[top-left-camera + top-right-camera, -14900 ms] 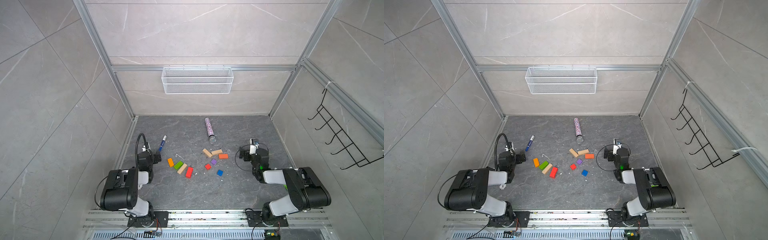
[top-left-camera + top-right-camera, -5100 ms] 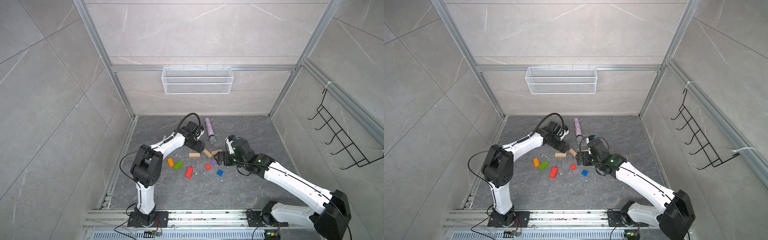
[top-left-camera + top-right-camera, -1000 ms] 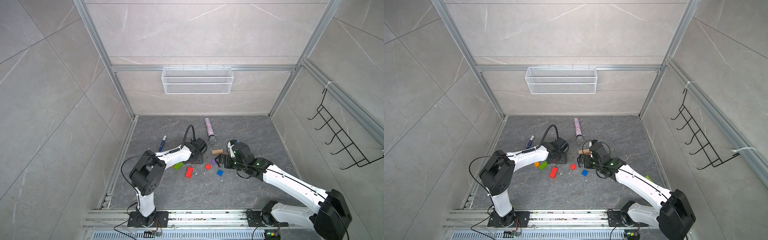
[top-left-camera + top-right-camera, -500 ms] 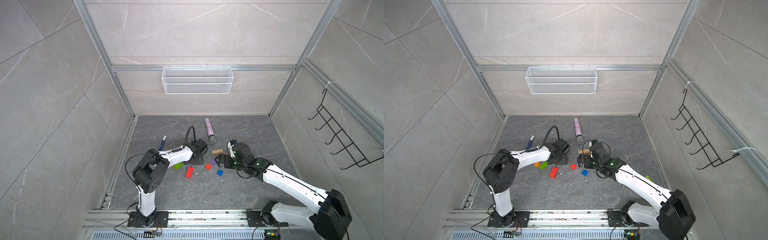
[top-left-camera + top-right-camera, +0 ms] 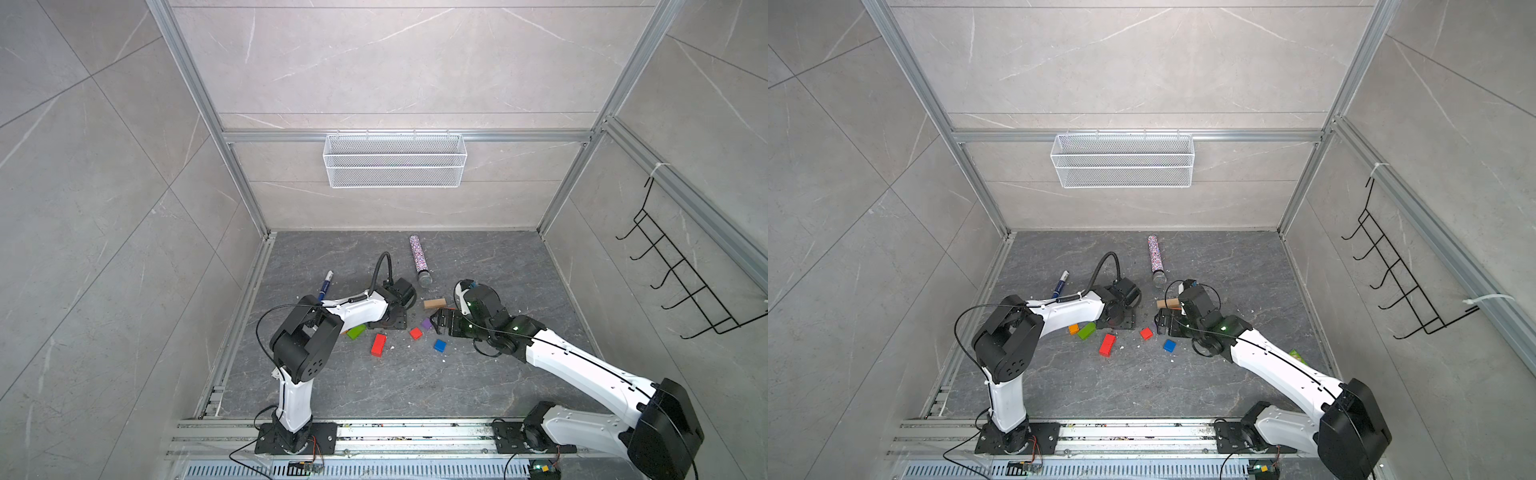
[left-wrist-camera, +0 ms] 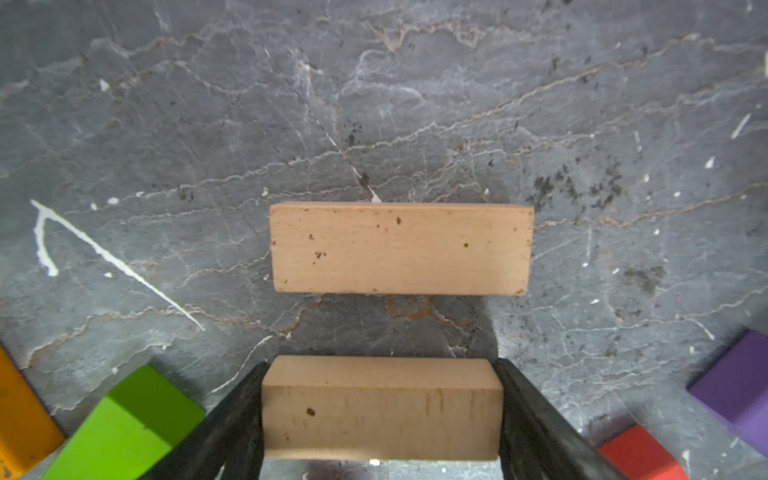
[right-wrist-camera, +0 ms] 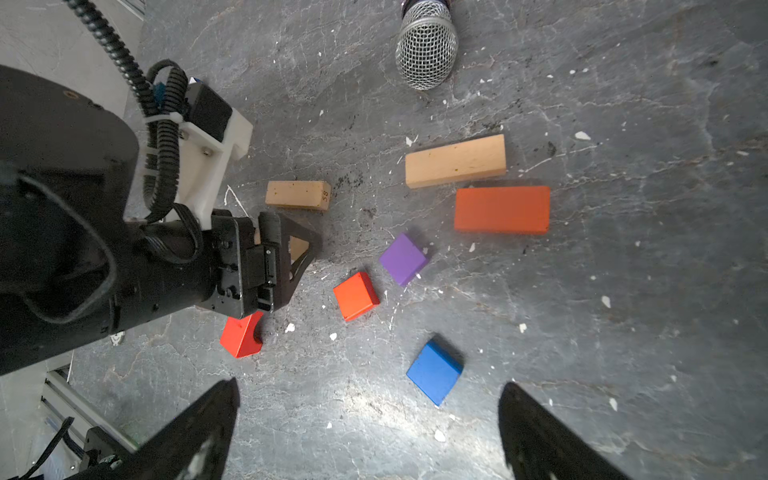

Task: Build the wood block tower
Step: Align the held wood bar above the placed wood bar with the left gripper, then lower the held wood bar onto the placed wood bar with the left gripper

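Observation:
My left gripper (image 6: 380,399) is shut on a tan wood block (image 6: 380,415), gripped by its two ends, low over the floor. A second tan block (image 6: 401,249) lies flat just ahead of it. In both top views this gripper (image 5: 395,320) sits among the loose blocks: red cube (image 5: 415,333), purple cube (image 5: 426,323), blue cube (image 5: 439,345), red oblong (image 5: 378,344), green oblong (image 5: 356,331), another tan block (image 5: 434,303). My right gripper (image 7: 370,432) hangs open near the blue cube (image 7: 434,372). An orange oblong (image 7: 502,209) lies by it. The tower is not in view.
A glittery microphone (image 5: 419,259) lies towards the back of the floor. A blue marker (image 5: 325,285) rests at the left and a green packet (image 5: 1296,355) behind my right arm. A wire basket (image 5: 395,166) hangs on the back wall, a hook rack (image 5: 681,282) on the right wall.
The left arm's elbow has swung slightly right while its gripper stays put with the tan block. The right arm has not moved.

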